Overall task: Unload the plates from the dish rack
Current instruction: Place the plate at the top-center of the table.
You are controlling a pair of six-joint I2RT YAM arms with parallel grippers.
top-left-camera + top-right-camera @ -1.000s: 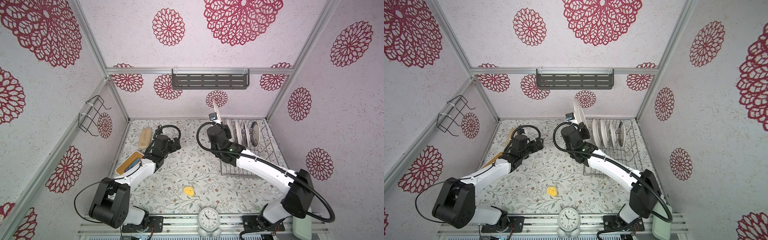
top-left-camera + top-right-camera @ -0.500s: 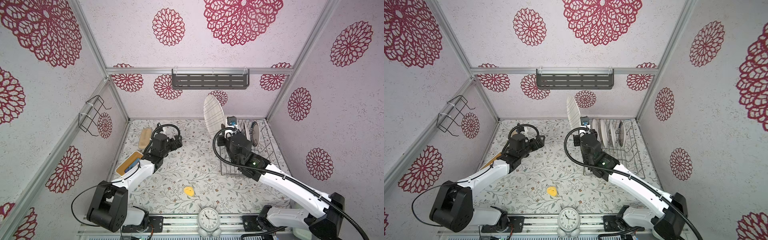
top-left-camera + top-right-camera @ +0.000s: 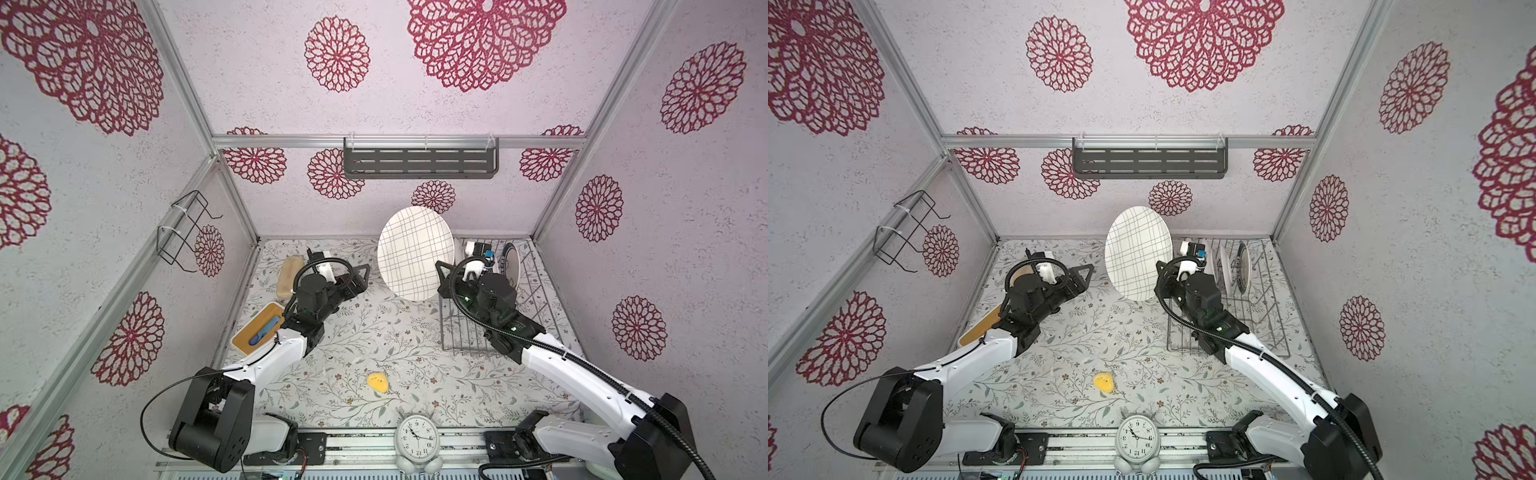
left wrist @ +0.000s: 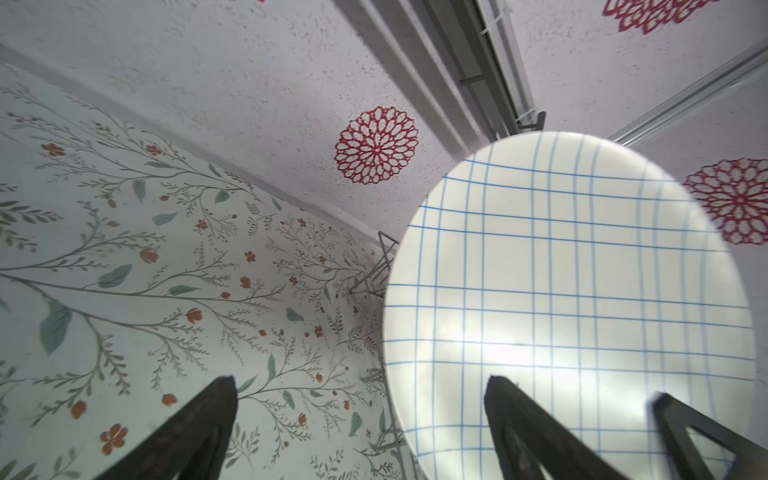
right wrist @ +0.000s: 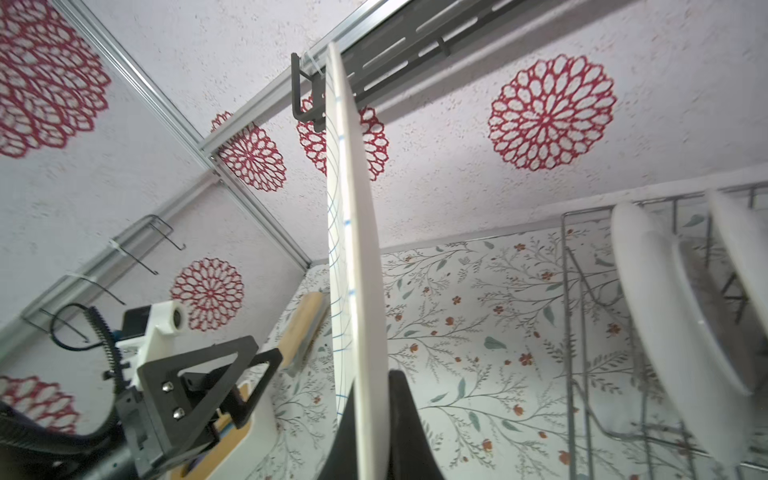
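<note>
Now, the floral desk (image 3: 374,345) takes up the whole floor, and the dish rack (image 3: 540,316) sits in its far right corner, its near left part hidden under the right arm. Up in the air and clear of the rack is the grid plate (image 3: 415,253), standing on edge just left of the rack near the desk's far edge, its face turned to the left arm. The right gripper (image 5: 372,382) is clamped on its right rim, and in the right wrist view the plate's bottom disappears between the two fingers. Upright between the tines stand white plates (image 3: 1225,266) and a teal-rimmed plate (image 3: 512,268), half covered by the wrist camera, so the count is hard to call. The left gripper (image 4: 359,380) gapes wide and holds nothing, just beside the grid plate's left rim; in both top views it looks apart from it. At the left edge a tray (image 3: 257,332) peeks out from behind the left arm. There's a clock (image 3: 417,438) at the near edge, with a yellow scrap (image 3: 378,382) near it, its shape unclear.
</note>
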